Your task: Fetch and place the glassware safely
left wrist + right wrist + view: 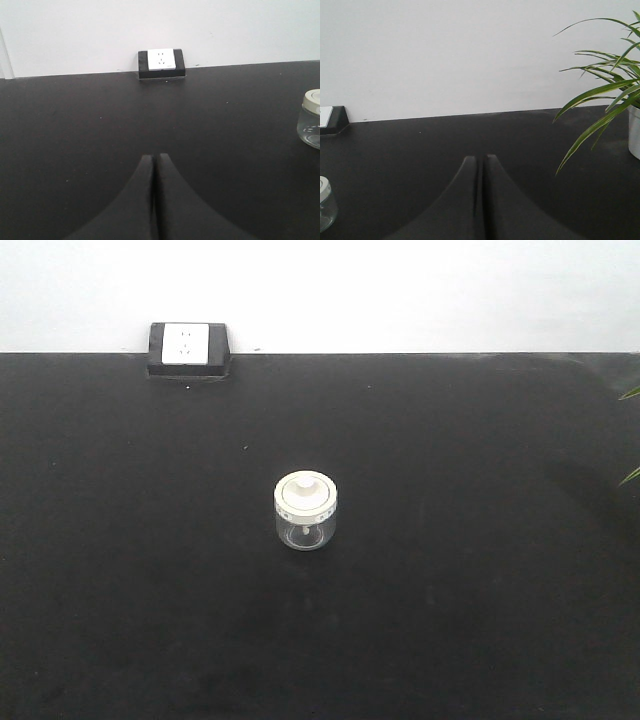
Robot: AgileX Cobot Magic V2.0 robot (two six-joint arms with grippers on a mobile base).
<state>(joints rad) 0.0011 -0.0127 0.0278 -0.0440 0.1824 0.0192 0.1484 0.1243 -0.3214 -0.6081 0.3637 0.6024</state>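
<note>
Lidded glass jar (305, 512): upright, mid black tabletop (450, 590), untouched. Wall socket (187, 345): far left edge. Left gripper (154, 159), right gripper (481, 160): fingers pressed together, empty. Potted plant (607, 95): far right, partly cut off even in right wrist view.

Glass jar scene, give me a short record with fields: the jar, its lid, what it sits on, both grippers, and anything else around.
jar: small clear glass jar, upright, alone mid-table
lid: cream-white lid with central knob, on the jar
surface: black table
left gripper: shut, holding nothing, jar to its right
right gripper: shut, holding nothing, jar to its left
background: wall socket at the table's back edge; potted plant at the right
</note>
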